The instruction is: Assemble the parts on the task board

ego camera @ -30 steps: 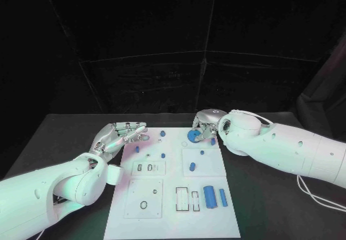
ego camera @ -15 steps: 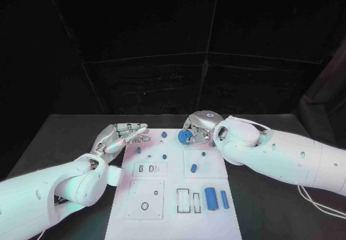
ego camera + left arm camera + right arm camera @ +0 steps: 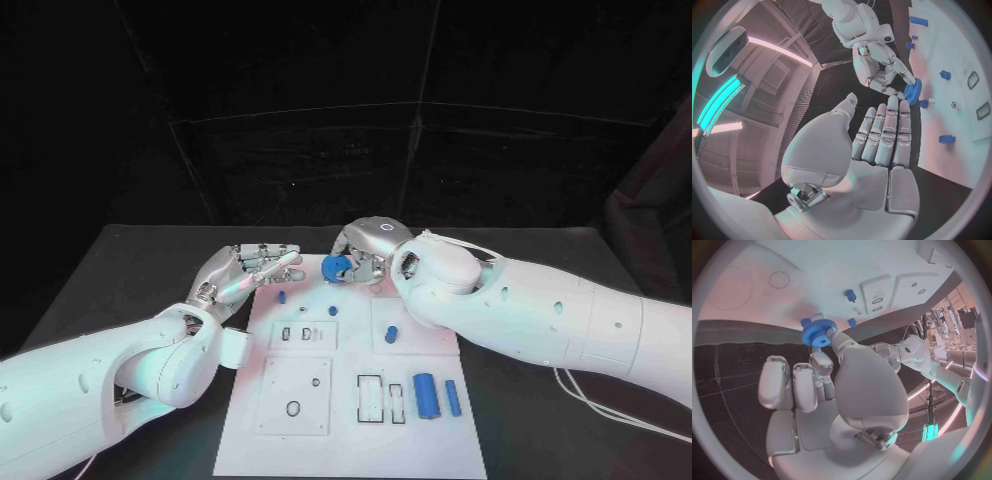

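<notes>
head camera looks down; wrist cameras share the task board (image 3: 346,380).

right robot hand (image 3: 369,250) | carried blue gear (image 3: 338,267) leftward across task board (image 3: 346,400) far edge, nearer left robot hand (image 3: 245,270)

Blue gear (image 3: 336,267) in silver right hand (image 3: 366,250); white task board (image 3: 351,380), black table (image 3: 130,275).
</notes>
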